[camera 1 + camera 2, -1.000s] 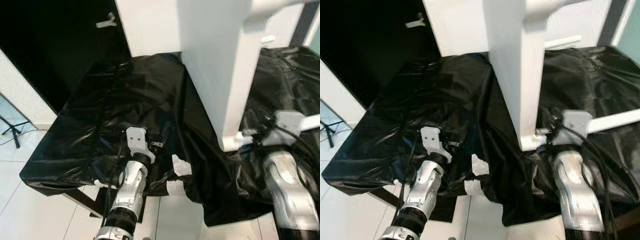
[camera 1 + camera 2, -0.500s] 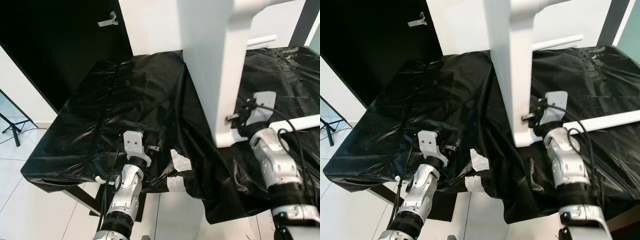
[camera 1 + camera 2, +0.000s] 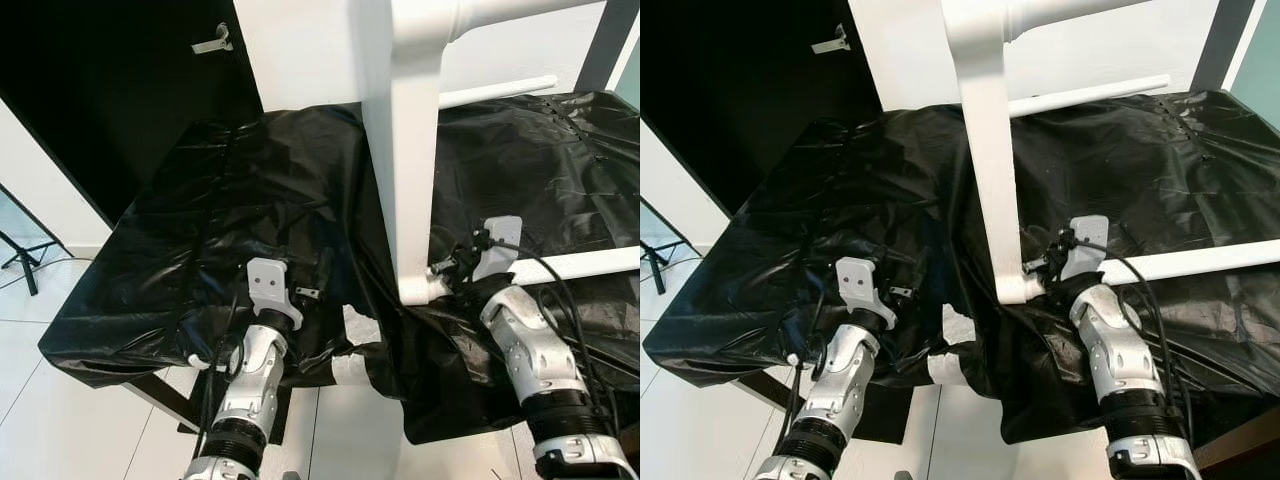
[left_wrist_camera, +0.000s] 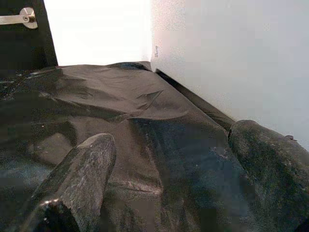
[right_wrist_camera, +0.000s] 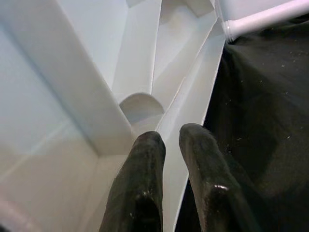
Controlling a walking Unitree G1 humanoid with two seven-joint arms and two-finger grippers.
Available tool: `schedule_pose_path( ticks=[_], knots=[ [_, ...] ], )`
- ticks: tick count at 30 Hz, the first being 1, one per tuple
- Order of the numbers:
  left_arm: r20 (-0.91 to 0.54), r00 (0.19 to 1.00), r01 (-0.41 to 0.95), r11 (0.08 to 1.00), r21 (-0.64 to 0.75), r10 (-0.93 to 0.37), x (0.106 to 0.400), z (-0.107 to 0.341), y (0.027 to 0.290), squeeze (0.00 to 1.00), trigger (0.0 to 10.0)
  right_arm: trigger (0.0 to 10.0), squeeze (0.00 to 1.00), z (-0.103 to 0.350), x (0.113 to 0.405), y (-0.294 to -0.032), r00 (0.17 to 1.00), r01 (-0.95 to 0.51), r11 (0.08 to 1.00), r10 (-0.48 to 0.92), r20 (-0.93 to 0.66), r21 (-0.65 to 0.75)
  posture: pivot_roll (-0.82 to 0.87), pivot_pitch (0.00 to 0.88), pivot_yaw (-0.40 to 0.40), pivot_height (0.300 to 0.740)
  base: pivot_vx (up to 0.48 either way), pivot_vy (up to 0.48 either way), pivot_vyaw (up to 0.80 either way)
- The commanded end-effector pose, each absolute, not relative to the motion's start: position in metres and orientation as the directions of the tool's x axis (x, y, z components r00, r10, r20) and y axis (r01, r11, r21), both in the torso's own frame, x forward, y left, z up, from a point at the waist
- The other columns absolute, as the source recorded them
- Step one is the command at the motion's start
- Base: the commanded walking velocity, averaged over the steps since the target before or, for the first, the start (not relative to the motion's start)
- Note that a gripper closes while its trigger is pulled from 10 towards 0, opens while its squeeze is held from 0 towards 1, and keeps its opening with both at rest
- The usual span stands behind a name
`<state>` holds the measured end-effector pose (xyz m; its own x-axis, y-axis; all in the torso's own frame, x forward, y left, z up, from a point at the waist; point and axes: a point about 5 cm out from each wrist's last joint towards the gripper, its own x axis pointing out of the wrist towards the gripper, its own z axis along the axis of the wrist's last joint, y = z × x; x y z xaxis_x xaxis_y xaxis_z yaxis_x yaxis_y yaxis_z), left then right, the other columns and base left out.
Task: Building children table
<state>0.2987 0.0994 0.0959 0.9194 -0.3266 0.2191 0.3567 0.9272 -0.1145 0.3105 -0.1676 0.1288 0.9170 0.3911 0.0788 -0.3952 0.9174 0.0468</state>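
at least three legs look fitted so far: one white leg (image 3: pixel 510 90) running off the top's far side, another leg (image 3: pixel 1200 260) lying out to my right and one at the top's raised near corner. the tabletop (image 3: pixel 415 150) stands on edge on the black sheet (image 3: pixel 250 200), its lower corner resting on the sheet just by my right gripper (image 3: pixel 462 272). how many legs are left i can't tell, prob at least one more, and then the top has to be turned upright. judging only from this, build is partway, not near done.

right gripper: fingers (image 5: pixel 145 159) nearly together, the edge rib of the top's underside between them, so i'm pinching the rim by the leg socket (image 5: pixel 140 104). left gripper (image 4: pixel 169 169) is held up over the sheet near the front edge, fingers (image 4: pixel 82 169) spread wide, nothing in them. a small metal bit (image 3: pixel 308 293) lies just beside it, too small to name.

vs 0.5 s ago: top now looks much narrower in my head view, more edge-on, and the far leg shows clear. my right wrist has dropped lower and closer to the corner. left arm and metal bit approx same place. whole pic barely shifted, so the change is the top turning, not my head.
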Motion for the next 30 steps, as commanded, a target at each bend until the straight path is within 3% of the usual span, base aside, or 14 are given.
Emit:
schedule_pose_path(
  ticks=[1, 8, 11, 13, 18, 21, 27, 30],
  knots=[
    [0.219, 0.901, 0.400, 0.913, -0.082, -0.375, 0.300, 0.096, 0.100, 0.00, 10.0, 10.0, 0.00, 0.111, 0.306, -0.155, 0.896, -0.444, 0.893, 0.445, 0.010, 0.076, 0.07, 0.000, 0.132, 0.740, 0.000, 0.000, 0.00],
    [0.218, 0.880, 0.445, 0.893, -0.067, -0.422, 0.294, 0.095, 0.095, 0.00, 10.0, 10.0, 0.00, 0.107, 0.298, -0.143, 0.879, -0.476, 0.875, 0.478, 0.008, 0.089, 0.06, 0.000, 0.132, 0.740, 0.000, 0.000, 0.00],
    [0.209, 0.888, 0.431, 0.899, -0.070, -0.410, 0.283, 0.089, 0.095, 0.00, 10.0, 10.0, 0.00, 0.115, 0.291, -0.148, 0.905, -0.426, 0.900, 0.423, 0.044, 0.092, 0.09, 0.000, 0.114, 0.740, 0.000, 0.000, 0.00],
    [0.235, 0.906, 0.378, 0.923, -0.071, -0.352, 0.291, 0.104, 0.110, 0.00, 10.0, 10.0, 0.00, 0.154, 0.294, -0.149, 0.905, -0.412, 0.906, 0.394, 0.161, 0.096, 0.10, 0.000, 0.125, 0.740, 0.000, 0.000, 0.00],
    [0.253, 0.898, 0.375, 0.927, -0.019, -0.359, 0.305, 0.117, 0.129, 0.00, 10.0, 10.0, 0.00, 0.154, 0.301, -0.158, 0.900, -0.424, 0.904, 0.414, 0.140, 0.055, 0.12, 0.000, 0.133, 0.740, 0.000, 0.000, 0.00],
    [0.241, 0.910, 0.356, 0.934, -0.037, -0.337, 0.306, 0.111, 0.123, 0.00, 10.0, 10.0, 0.00, 0.144, 0.298, -0.170, 0.929, -0.362, 0.928, 0.352, 0.115, 0.082, 0.11, 0.000, 0.139, 0.740, 0.000, 0.000, 0.00],
    [0.227, 0.895, 0.409, 0.910, -0.074, -0.384, 0.302, 0.105, 0.101, 0.00, 10.0, 10.0, 0.00, 0.134, 0.306, -0.161, 0.942, -0.333, 0.942, 0.329, 0.070, 0.050, 0.10, 0.000, 0.128, 0.740, 0.000, 0.000, 0.00],
    [0.222, 0.904, 0.390, 0.918, -0.080, -0.365, 0.302, 0.103, 0.105, 0.00, 10.0, 10.0, 0.00, 0.125, 0.302, -0.142, 0.893, -0.449, 0.890, 0.449, 0.021, 0.073, 0.11, 0.000, 0.115, 0.740, 0.000, 0.000, 0.00]
  ],
)
